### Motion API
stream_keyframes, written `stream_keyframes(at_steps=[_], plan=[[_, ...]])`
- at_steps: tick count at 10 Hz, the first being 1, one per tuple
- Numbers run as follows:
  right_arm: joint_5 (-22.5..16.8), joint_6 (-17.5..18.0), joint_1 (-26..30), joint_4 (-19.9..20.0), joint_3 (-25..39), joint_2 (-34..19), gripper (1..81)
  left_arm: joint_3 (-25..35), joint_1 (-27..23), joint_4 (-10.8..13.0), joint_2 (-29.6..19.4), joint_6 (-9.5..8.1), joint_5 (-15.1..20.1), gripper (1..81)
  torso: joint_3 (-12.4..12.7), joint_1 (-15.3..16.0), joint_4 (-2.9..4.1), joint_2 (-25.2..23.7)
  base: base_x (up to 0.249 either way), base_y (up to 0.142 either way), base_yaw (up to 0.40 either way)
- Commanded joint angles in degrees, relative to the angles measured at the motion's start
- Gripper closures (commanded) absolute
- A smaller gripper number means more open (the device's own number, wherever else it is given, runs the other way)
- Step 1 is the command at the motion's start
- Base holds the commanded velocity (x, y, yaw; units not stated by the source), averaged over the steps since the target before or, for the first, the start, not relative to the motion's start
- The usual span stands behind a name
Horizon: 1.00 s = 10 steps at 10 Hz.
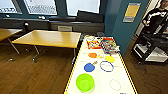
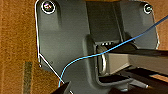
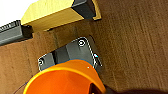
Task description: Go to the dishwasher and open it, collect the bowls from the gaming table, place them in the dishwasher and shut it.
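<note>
The gaming table (image 1: 125,72), white-topped with yellow edges and printed coloured circles, stretches away in front of me in the head view. The large lime-green bowl (image 1: 85,82) stands upright on its near left part. In the right wrist view the small orange bowl (image 3: 65,78) hangs above the wooden floor beside the table's yellow corner (image 3: 50,15), with my right gripper (image 3: 98,89) shut on it at its rim. The left wrist view looks down on brown floor past a blue cable (image 2: 100,53). The dishwasher is out of view.
Two colourful game boxes (image 1: 102,43) lie at the table's far end. Plain wooden tables (image 1: 50,37) stand to the left. A teal pillar (image 1: 125,27) rises at the table's far right. A person stands behind a black cart (image 1: 152,47) at the far right.
</note>
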Motion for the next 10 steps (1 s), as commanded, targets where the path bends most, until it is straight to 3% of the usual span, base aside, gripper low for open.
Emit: stream_keyframes(at_steps=[1,3,5,10], plan=[[14.14,-7.51,-12.74,-0.79,-9.09,11.1,81.1,1.65,-0.5,0.24,-1.51,0.47,3.35,1.0,0.0,0.0,0.0,0.0,0.0,0.0,0.0],[15.54,-7.33,-16.96,-1.77,-16.91,18.91,81.1,8.47,-0.33,0.07,-6.58,0.47,3.18,1.0,0.0,-0.02,0.0,-0.02,0.0,0.0,0.0],[21.27,-7.42,-20.13,-3.26,-22.91,24.92,81.1,17.55,-0.33,-0.02,-13.11,0.29,2.47,1.0,0.0,-0.04,0.0,-0.02,0.0,0.0,0.0],[22.85,-7.33,-20.22,-5.81,-29.84,34.66,81.1,38.88,-0.33,-0.2,-33.19,-0.15,-2.43,1.0,0.02,-0.11,0.0,-0.04,0.0,0.0,0.0]])
